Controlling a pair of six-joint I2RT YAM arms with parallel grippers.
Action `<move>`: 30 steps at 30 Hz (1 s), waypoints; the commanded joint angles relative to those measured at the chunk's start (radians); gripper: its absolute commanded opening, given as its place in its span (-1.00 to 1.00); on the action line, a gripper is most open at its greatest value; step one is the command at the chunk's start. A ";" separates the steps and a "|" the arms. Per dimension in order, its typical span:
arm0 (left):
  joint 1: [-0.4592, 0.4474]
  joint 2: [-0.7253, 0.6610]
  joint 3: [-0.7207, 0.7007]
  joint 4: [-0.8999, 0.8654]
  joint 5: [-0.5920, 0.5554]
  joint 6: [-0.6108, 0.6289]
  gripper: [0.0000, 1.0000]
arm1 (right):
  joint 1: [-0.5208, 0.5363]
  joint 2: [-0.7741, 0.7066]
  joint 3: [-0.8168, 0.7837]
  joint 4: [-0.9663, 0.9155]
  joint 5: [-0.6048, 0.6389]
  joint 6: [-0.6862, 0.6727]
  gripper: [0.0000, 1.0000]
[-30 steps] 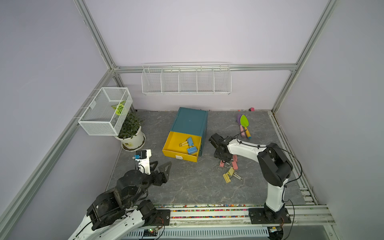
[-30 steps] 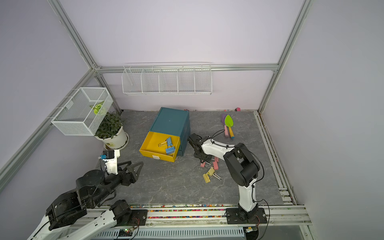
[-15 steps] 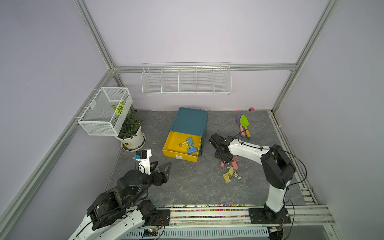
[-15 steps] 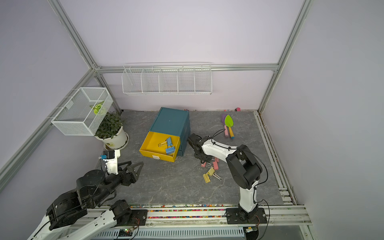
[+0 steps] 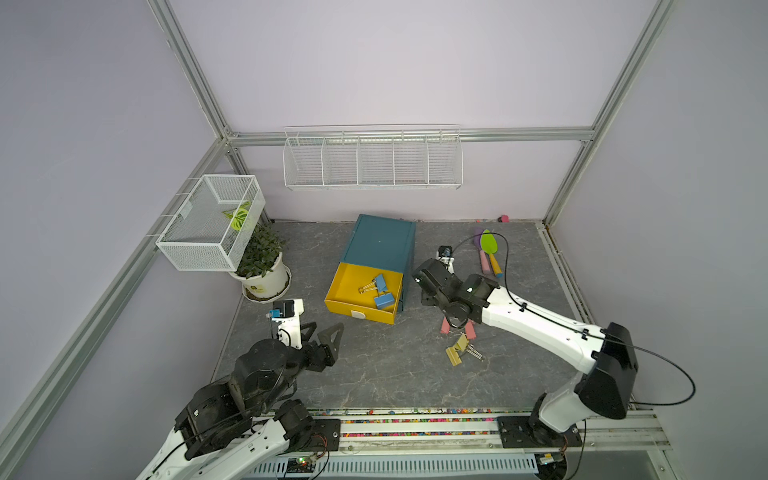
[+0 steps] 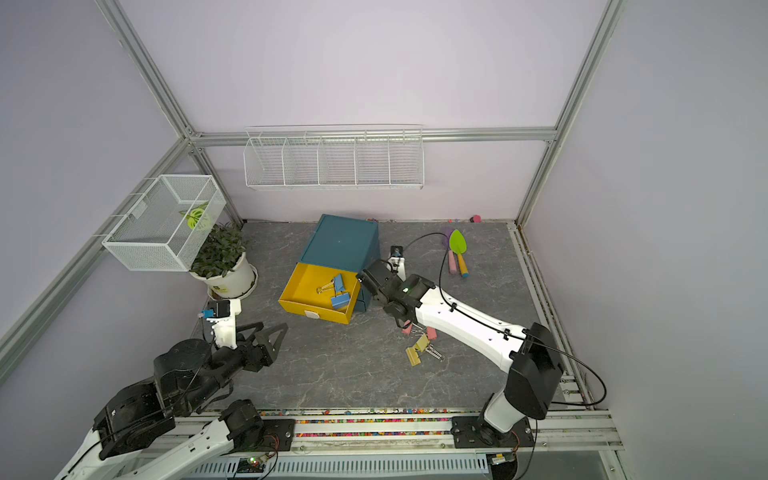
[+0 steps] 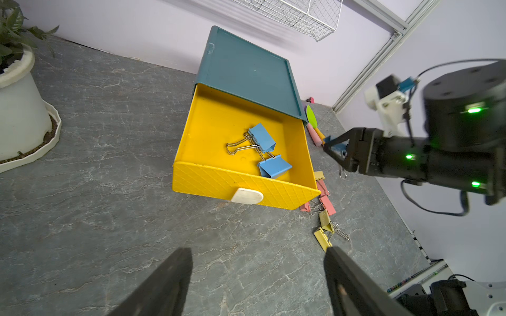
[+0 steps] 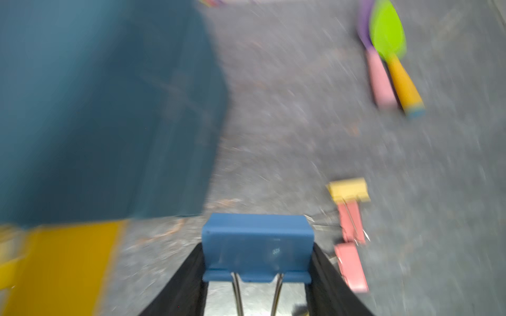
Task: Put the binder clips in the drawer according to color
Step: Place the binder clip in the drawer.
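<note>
Two blue clips lie in open yellow drawer in both top views; pink clips, yellow clips on floor. Left wrist: left gripper wide, empty. Right wrist: right gripper pinches third blue clip across body, just beside drawer; we judge it light, stiff, slick.

Bright even light, soft shadows, right wrist view motion-blurred

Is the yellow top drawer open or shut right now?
Open. The yellow drawer is pulled out of the teal cabinet, and a blue binder clip and a second blue clip lie inside it.
</note>
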 commanded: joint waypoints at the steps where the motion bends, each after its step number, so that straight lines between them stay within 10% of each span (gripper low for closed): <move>1: 0.004 0.006 -0.007 0.010 -0.010 0.005 0.62 | 0.037 0.009 0.060 0.227 -0.057 -0.314 -0.18; 10: 0.004 0.010 -0.005 0.009 -0.016 0.003 0.62 | 0.076 0.353 0.537 0.013 -0.381 -0.525 -0.15; 23: 0.004 0.044 -0.005 0.008 -0.005 0.001 0.62 | 0.074 0.532 0.725 -0.139 -0.372 -0.512 -0.05; 30: 0.003 0.120 0.011 -0.002 0.000 -0.003 0.60 | 0.071 0.515 0.725 -0.150 -0.373 -0.502 0.56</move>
